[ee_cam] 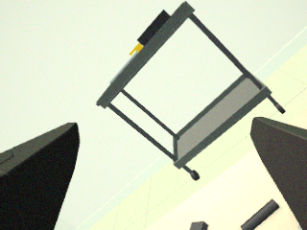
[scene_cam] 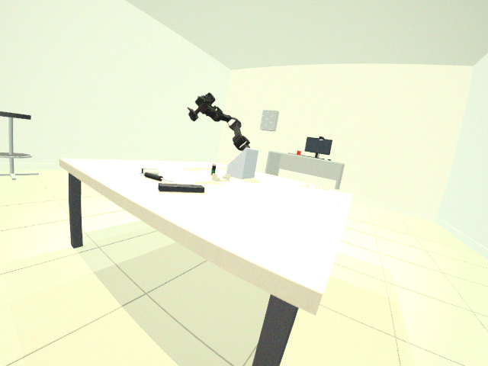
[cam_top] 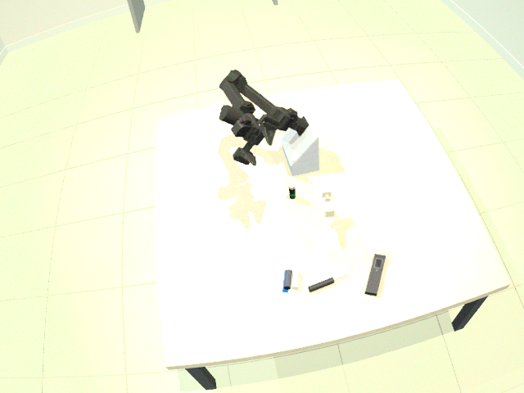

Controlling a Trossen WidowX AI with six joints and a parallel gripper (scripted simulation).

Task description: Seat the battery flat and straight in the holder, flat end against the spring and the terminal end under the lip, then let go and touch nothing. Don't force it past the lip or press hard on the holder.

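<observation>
The battery (cam_top: 291, 192) (scene_cam: 213, 169) is a small black cylinder with a green band. It stands upright on the white table (cam_top: 203, 274) (scene_cam: 275, 220), near the middle. The white holder (cam_top: 327, 203) (scene_cam: 220, 179) lies just to its right, apart from it and empty. My gripper (cam_top: 246, 158) (scene_cam: 192, 114) (ee_cam: 167, 128) is open and empty. It is raised high above the table, behind and to the left of the battery, and points away toward the room. The wrist view shows neither the battery nor the holder.
The arm stands on a grey block (cam_top: 302, 158) (scene_cam: 244, 163) at the back. Near the front edge lie a blue-ended cylinder (cam_top: 287, 280), a dark rod (cam_top: 320, 284) (scene_cam: 152, 175) and a grey remote (cam_top: 375, 273) (scene_cam: 181, 187). A cart (ee_cam: 182, 72) stands off in the room.
</observation>
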